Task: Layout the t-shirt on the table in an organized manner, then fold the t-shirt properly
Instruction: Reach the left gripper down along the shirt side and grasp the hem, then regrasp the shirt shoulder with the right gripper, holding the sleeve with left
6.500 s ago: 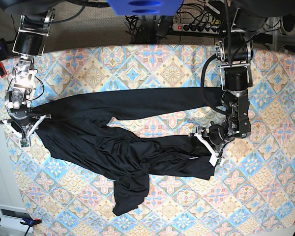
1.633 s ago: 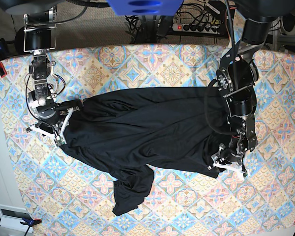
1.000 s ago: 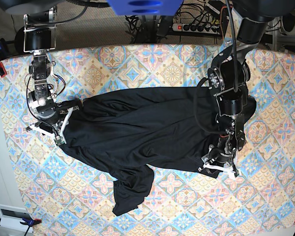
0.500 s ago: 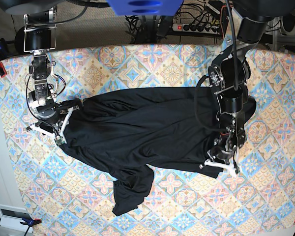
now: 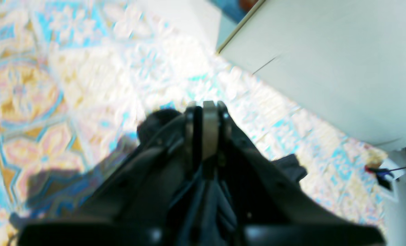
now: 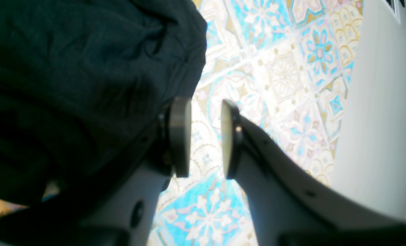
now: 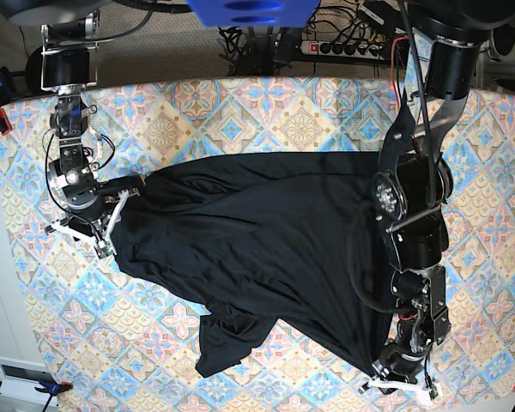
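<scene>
The whole layout is given only by the base view: the t-shirt point(image 7: 249, 232) is spread across the middle of the table point(image 7: 240, 112), with one corner drawn out toward the table's near edge and a crumpled sleeve lying near that edge further along. The left gripper point(image 7: 398, 378) is seen there at the tip of the drawn-out corner, close to the near edge, and the right gripper point(image 7: 81, 227) at the opposite end of the shirt, by the table's side edge.

Details of the claws are given by the wrist views. In the left wrist view the left gripper point(image 5: 204, 112) is seen clenched, its pads pressed together, with black fabric point(image 5: 285, 167) bunched on both sides of the fingers; the shirt corner is grasped. That view is heavily blurred, so the exact pinch point cannot be made out, and much of the lower frame is filled by the dark gripper body.

In the right wrist view the right gripper point(image 6: 204, 136) is seen with a clear gap between its pads, through which bare tablecloth point(image 6: 285, 75) shows. Nothing is held between them. The shirt point(image 6: 69, 78) lies against the outer side of one finger point(image 6: 180, 136); whether it is touched or merely overlapped cannot be told.

Most of the shirt is cut off in both wrist views.
</scene>
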Tool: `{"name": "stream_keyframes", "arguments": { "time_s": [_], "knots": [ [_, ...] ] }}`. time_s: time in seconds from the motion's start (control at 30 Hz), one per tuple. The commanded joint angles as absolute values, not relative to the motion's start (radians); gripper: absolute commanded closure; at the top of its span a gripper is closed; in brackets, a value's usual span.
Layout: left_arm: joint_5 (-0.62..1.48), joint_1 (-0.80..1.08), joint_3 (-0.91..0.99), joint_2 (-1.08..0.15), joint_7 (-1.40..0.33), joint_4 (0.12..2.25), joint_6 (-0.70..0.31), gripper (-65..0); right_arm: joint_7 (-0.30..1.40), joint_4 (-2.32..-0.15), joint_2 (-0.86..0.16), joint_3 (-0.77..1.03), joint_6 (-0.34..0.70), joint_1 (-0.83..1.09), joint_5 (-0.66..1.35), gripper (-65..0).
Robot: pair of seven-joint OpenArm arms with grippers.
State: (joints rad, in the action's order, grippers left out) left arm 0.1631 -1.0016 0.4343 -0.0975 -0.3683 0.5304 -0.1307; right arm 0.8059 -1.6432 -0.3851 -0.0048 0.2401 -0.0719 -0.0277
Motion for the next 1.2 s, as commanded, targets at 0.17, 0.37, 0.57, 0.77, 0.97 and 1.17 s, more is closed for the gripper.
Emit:
{"name": "stream_keyframes", "arguments": {
  "time_s": [0.17, 0.37, 0.57, 0.77, 0.97, 1.17],
  "knots": [
    [0.064, -1.023, 0.432, -0.12, -0.341, 0.549, -0.14, -21.2, 0.789, -1.695, -0.4, 0.004, 0.236, -0.064, -0.035, -14.3],
    [0.059, -0.943, 0.432, -0.16, -0.354, 0.553, -0.142, -40.9, 0.791, -1.695, -0.4, 0.002, 0.236, -0.062, -0.035, -14.3],
    [0.076, -0.757, 0.433, -0.174, -0.53, 0.756, -0.147, -38.0, 0.791, -1.704, -0.4, 0.004, 0.236, -0.015, -0.035, -14.5],
    [0.22, -0.472, 0.433, -0.182, -0.817, 1.205, -0.147, -31.5, 0.791, -1.716, -0.4, 0.005, 0.236, -0.007, -0.035, -14.5],
    [0.34, -0.226, 0.435, -0.26, -0.969, 1.492, -0.147, -27.7, 0.791, -1.716, -0.4, 0.004, 0.236, -0.007, -0.035, -14.5],
    [0.361, -0.108, 0.438, -0.302, -0.977, 1.532, -0.147, -27.6, 0.791, -1.715, -0.4, 0.002, 0.236, -0.012, -0.035, -14.5]
  ]
}}
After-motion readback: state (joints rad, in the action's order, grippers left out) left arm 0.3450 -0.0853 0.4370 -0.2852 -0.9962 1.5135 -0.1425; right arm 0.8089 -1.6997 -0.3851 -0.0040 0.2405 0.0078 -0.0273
